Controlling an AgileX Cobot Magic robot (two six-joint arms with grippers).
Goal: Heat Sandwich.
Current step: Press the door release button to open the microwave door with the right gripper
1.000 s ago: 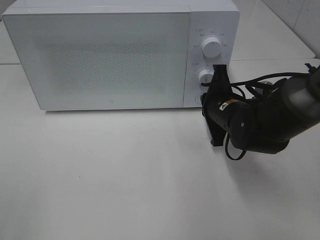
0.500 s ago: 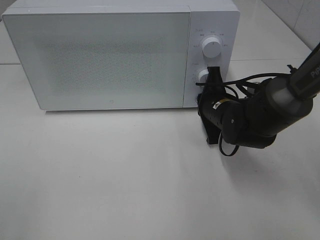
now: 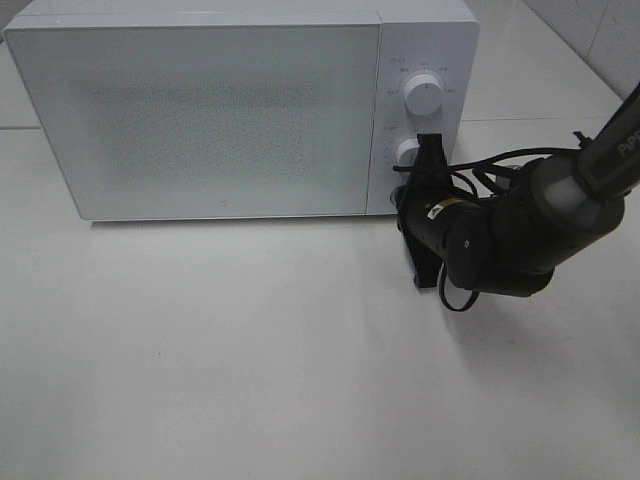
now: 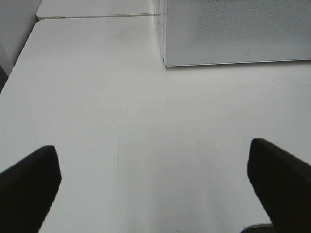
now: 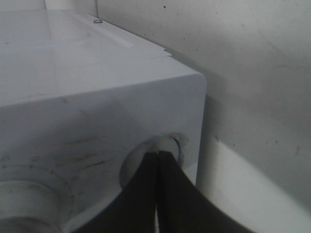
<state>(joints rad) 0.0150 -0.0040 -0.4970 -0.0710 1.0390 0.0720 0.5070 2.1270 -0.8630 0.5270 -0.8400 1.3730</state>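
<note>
Seemingly, right gripper (image 5: pixel 156 157) (shut) against microwave (image 3: pixel 220 110).

Compared with one second ago, you find the right gripper (image 5: pixel 157 156) moved left, in toward the control panel (image 3: pixel 445 60). Seen from overhead, its black wrist bracket (image 3: pixel 430 170) now overlaps the right edge of the lower knob (image 3: pixel 404 152); earlier it stood just beside it. The right arm (image 3: pixel 530 235) sits closer in, and its grey forearm link (image 3: pixel 610 150) now enters steeply. Most of the shift falls in the first half second.

Frosted microwave door (image 3: pixel 200 110) hides the inside; dial markings (image 3: pixel 425 66) too small to read.
</note>
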